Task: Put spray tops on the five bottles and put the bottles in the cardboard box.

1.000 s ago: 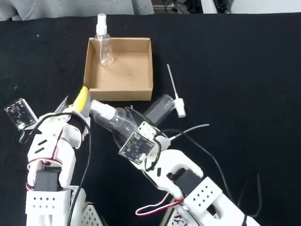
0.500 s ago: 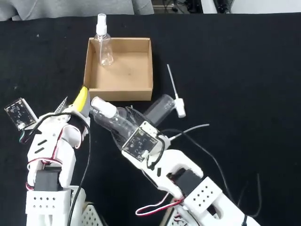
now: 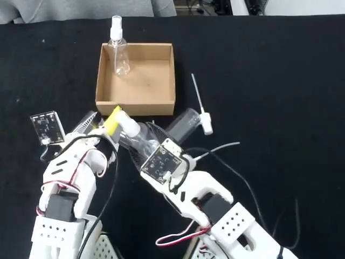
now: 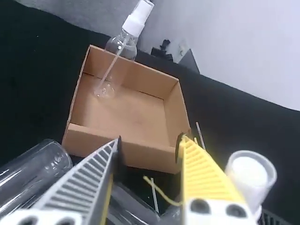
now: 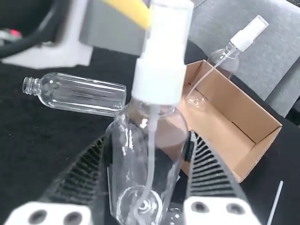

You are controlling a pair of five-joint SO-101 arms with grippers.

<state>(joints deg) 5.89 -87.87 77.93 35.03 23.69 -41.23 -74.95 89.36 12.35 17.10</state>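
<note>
capping step: the right gripper (image 5: 146,150) clamps its fingers on a clear plastic bottle (image 5: 154,117) wearing a white spray top (image 5: 161,61), just on the arms' side of the brown cardboard box (image 3: 135,107). the left gripper (image 4: 150,143) holds its fingers wide beside that top. likely next: tighten the top, then box the bottle.

At the high view's centre, the held bottle (image 3: 141,143) had its lower body hidden under the right arm's camera board (image 3: 160,166); the capless bottle (image 3: 184,122) lost its lower-left end behind that arm.
</note>
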